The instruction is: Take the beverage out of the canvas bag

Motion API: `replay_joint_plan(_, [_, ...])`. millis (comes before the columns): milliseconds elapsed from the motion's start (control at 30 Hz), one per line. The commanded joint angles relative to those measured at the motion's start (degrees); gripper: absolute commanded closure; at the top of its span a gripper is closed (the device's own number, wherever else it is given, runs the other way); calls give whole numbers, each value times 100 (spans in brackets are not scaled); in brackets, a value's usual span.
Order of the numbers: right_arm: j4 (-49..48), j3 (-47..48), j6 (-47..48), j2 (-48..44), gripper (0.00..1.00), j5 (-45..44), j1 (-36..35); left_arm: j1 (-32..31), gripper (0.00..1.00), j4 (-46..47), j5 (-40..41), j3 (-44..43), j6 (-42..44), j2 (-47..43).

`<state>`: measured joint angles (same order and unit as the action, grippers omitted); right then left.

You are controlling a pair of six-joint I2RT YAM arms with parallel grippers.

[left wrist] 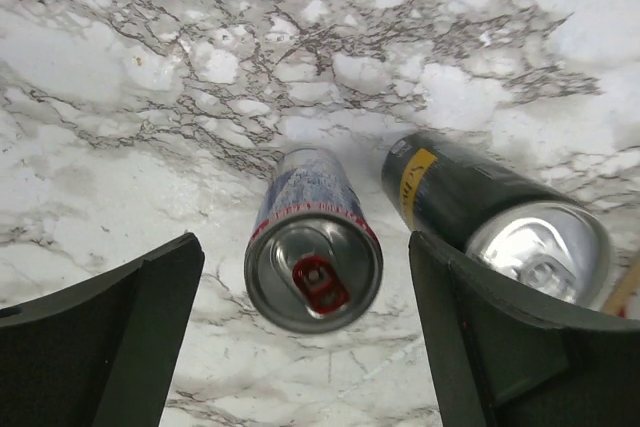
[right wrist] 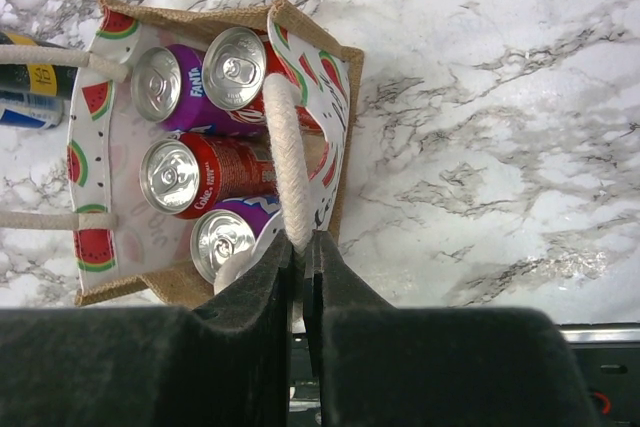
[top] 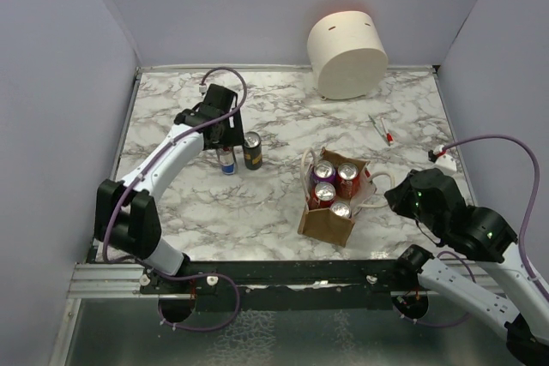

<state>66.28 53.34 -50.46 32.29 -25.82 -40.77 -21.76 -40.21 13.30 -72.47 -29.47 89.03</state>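
Note:
The tan canvas bag point(top: 326, 225) stands right of centre with several cans point(top: 336, 186) upright inside; in the right wrist view its watermelon-print lining point(right wrist: 95, 107) shows around a red Coke can point(right wrist: 175, 175) and purple Fanta cans point(right wrist: 160, 82). My right gripper point(right wrist: 303, 252) is shut on the bag's white rope handle point(right wrist: 283, 162) at the bag's right side point(top: 396, 199). My left gripper point(left wrist: 300, 347) is open at the far left point(top: 225, 139), over a blue-and-white can with a red tab point(left wrist: 313, 265) standing on the table between its fingers, apart from both. A dark can point(left wrist: 500, 212) stands beside it.
A large cream cylinder point(top: 346, 54) sits at the back right. A small white-and-red pen-like object point(top: 382, 130) lies right of centre. Grey walls enclose the marble table point(top: 171, 212) on three sides; a metal rail point(top: 257, 273) runs along the near edge.

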Motion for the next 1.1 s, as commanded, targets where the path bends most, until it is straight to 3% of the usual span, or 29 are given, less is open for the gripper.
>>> replay_joint_plan(0, [-219, -63, 150, -4, 94, 169, -9, 22, 9, -290, -176, -416, -205, -799])
replay_joint_plan(67, [-234, -70, 180, -14, 94, 195, -7, 20, 1, -327, -425, -485, -341, -1015])
replay_joint_plan(233, [-296, -76, 267, -35, 94, 288, -9, -162, 1, -632, -806, -1003, -695, -1328])
replay_joint_plan(367, [-329, -70, 344, 16, 94, 373, -10, -860, 1, -551, -885, -1102, -912, -1524])
replay_joint_plan(467, [-339, -86, 357, 76, 94, 359, -9, -1757, 1, -410, -556, -1198, -1077, -1483])
replay_joint_plan(633, [-308, -79, 316, 177, 94, 305, -10, -3263, 12, -122, 247, -1500, -1038, -1061])
replay_joint_plan(800, [-281, -95, 251, 151, 94, 255, -8, -4646, 19, -470, 1292, -2554, -419, -67])
replay_joint_plan(933, [-236, -84, 178, 89, 94, 196, -9, -5024, 29, -875, 1369, -3102, -193, 620])
replay_joint_plan(1067, [-190, -85, 95, 13, 94, 124, -9, -5040, 34, -455, 926, -2665, 5, 755])
